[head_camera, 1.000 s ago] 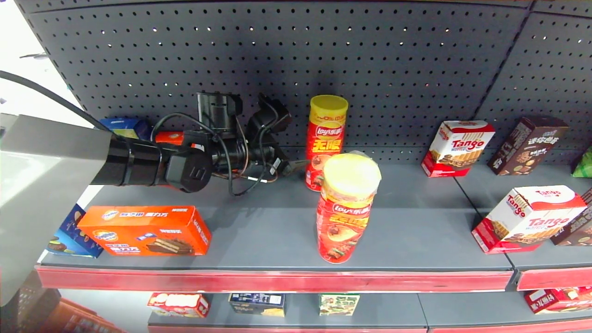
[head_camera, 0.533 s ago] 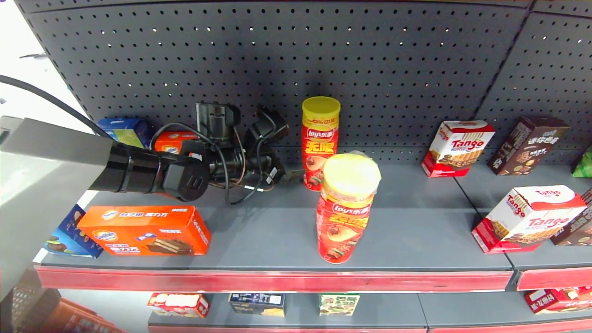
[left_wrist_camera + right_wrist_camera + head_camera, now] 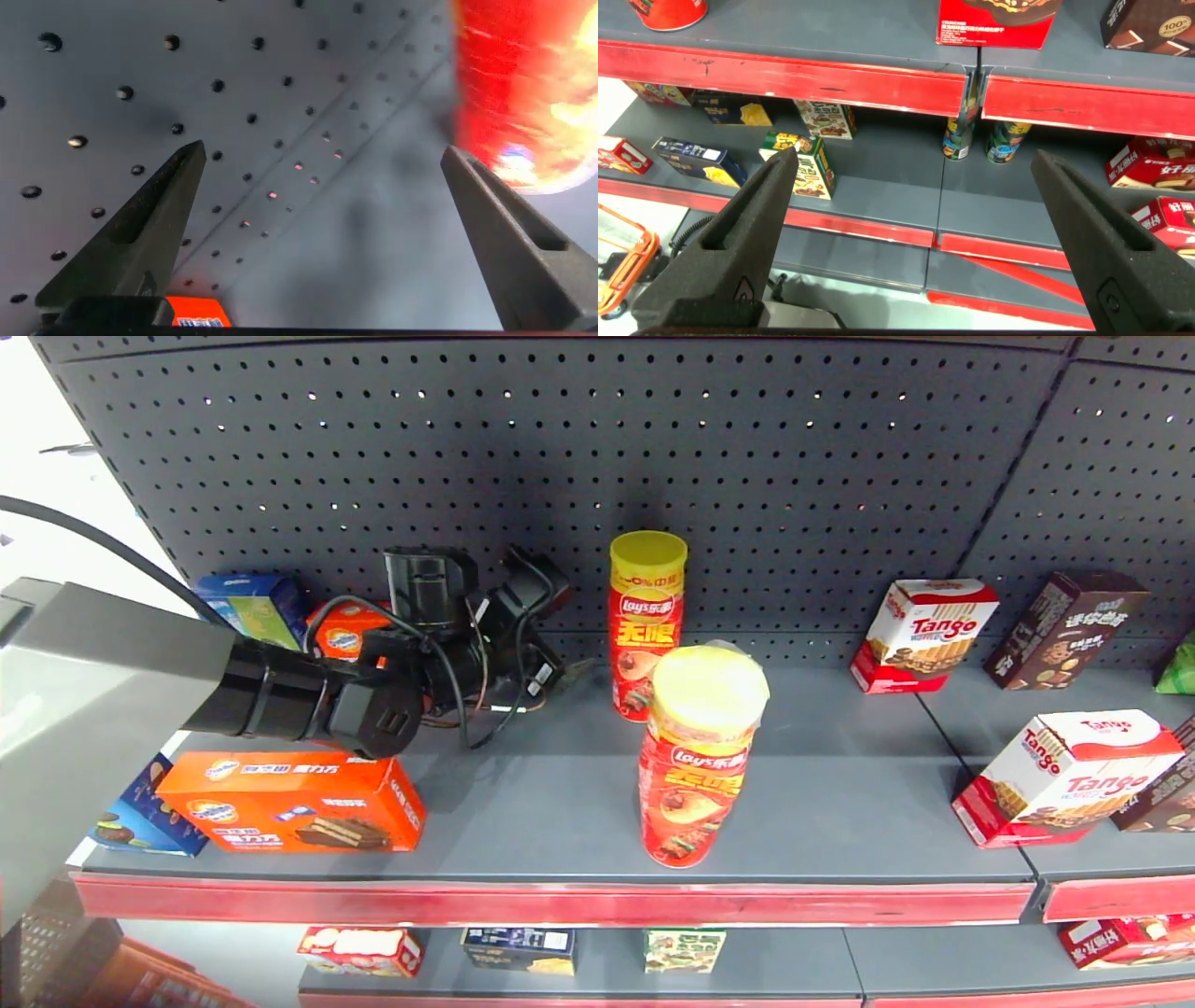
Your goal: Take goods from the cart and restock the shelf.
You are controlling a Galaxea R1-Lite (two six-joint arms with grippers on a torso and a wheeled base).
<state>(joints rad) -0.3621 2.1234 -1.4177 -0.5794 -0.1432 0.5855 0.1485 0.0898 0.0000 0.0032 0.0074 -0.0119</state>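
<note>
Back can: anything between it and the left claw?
Nothing visible. The open left claw sits just to the left of the back can, with only bare shelf between them. The front can stands nearer the shelf edge, off that line.

Pegboard (image 3: 747, 476): dark grey, perforated, backing the bay before me. Second panel (image 3: 1120, 457): same make, angled off at my right. Shelf (image 3: 560, 803): grey board with a red front rail (image 3: 560, 901). Lower shelf (image 3: 794, 966): grey, likewise red-edged. Bright white light (image 3: 37, 448) past the pegboard's left edge.
</note>
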